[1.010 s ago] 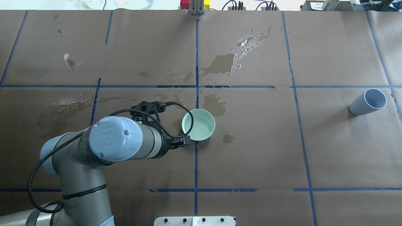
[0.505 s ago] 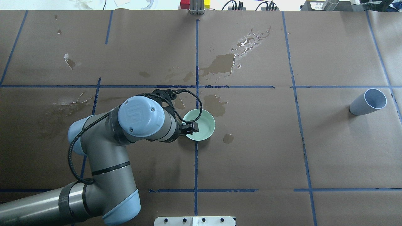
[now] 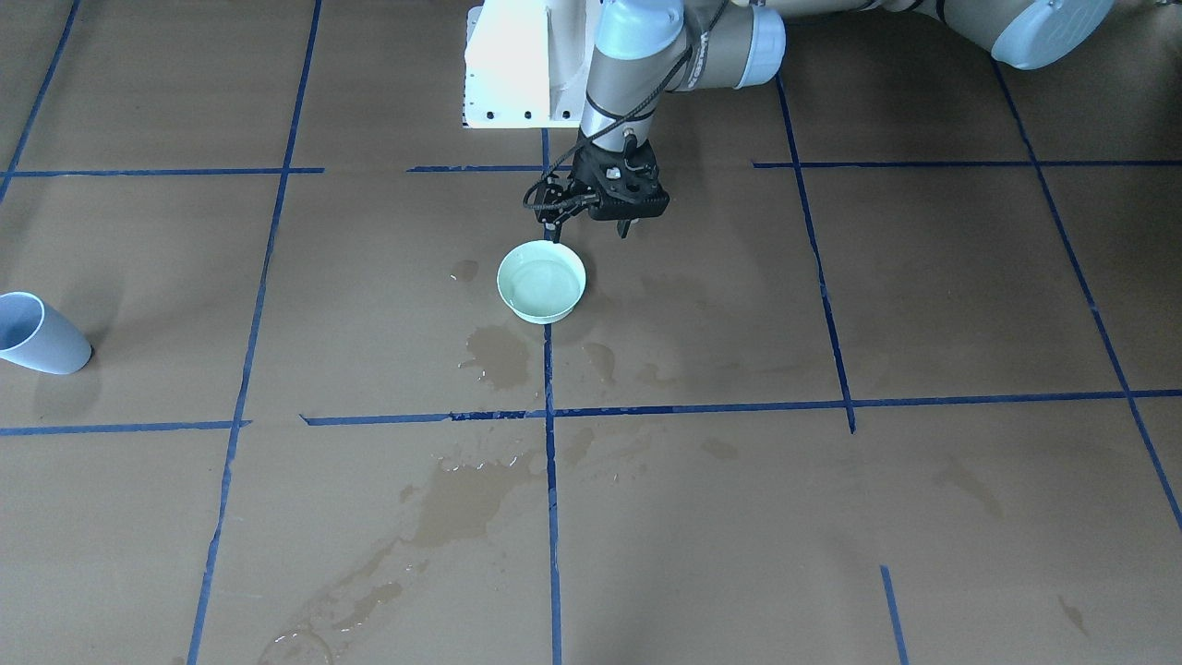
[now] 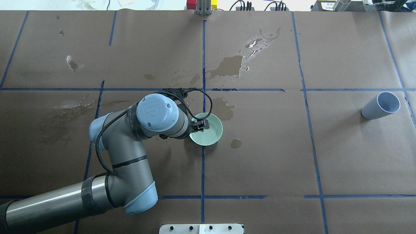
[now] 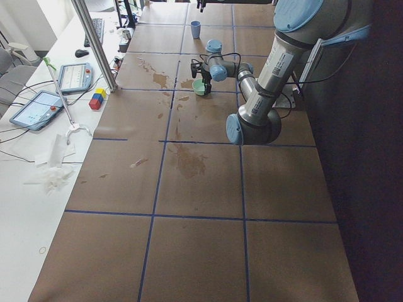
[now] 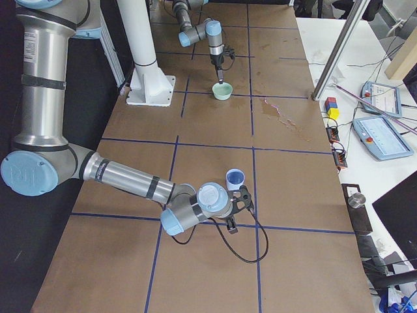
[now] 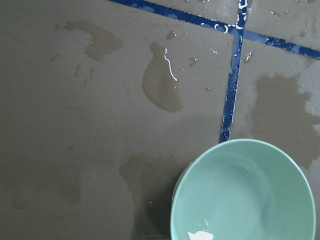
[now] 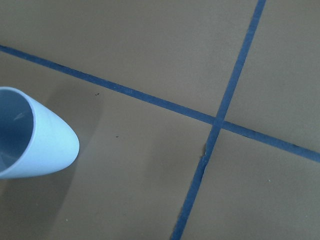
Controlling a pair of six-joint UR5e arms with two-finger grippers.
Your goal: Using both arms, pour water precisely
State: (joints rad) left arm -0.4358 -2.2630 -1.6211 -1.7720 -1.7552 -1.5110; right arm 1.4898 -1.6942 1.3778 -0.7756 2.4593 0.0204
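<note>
Some water (image 7: 235, 197) fills bowl (image 7: 239, 143) near left fingers (image 4: 203, 123).

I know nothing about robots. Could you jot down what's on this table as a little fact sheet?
Surface: brown paper with blue tape lines and several wet stains
Bowl: pale green, upright, near the table's middle
Water: a shallow layer in the bowl
Cup: pale blue, upright, far off on the robot's right
Left gripper: open, at the bowl's rim on the robot's side, holding nothing
Right gripper: beside the cup; open
</note>
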